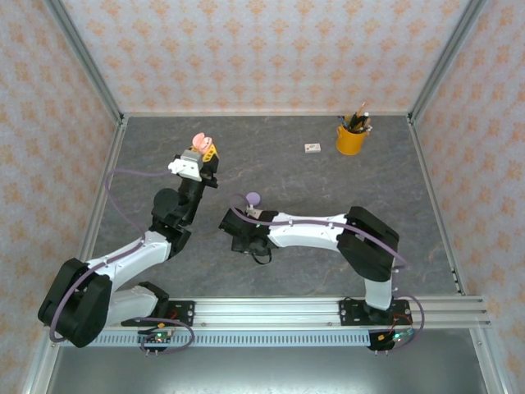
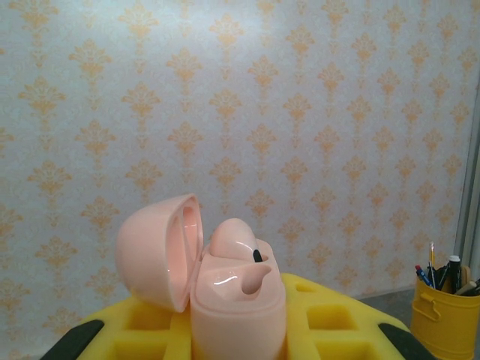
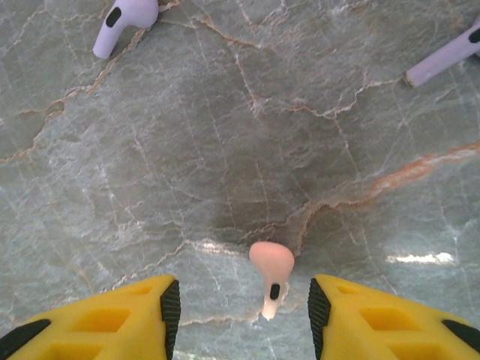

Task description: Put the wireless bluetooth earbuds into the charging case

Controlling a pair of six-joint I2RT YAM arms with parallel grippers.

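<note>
**Ana:** What's nearest you?

**Me:** My right jaws hang low over the tabletop (image 3: 225,150), about half spread and holding nothing. The pink earbud (image 3: 270,274) lies between the tips, clear of both, with its stem pointing back at me.

**Ana:** How do you take it well?

**Me:** I'd keep it centred and come straight down until the tips flank the bulb, then close slowly. It looks tiny and slick, so a hard or lopsided pinch could squirt it out. I'd also leave the stem free, since I judge that end goes into the case first.

**Ana:** And farther out?

**Me:** Two lilac earbuds (image 3: 124,22) (image 3: 446,58) lie well apart on the tabletop beyond it. From overhead, the lilac case (image 1: 253,198) sits just beside my right wrist. My left jaws are clamped on the pink case (image 2: 236,300), raised off the tabletop with its lid (image 2: 157,251) swung open. One socket (image 2: 253,282) is empty. The other seems to hold a seated earbud (image 2: 234,238).

**Ana:** The count?

**Me:** Two pink earbuds, two lilac, two cases. At the far side there is one yellow pen cup (image 1: 351,138) and one small box (image 1: 312,148).
</note>
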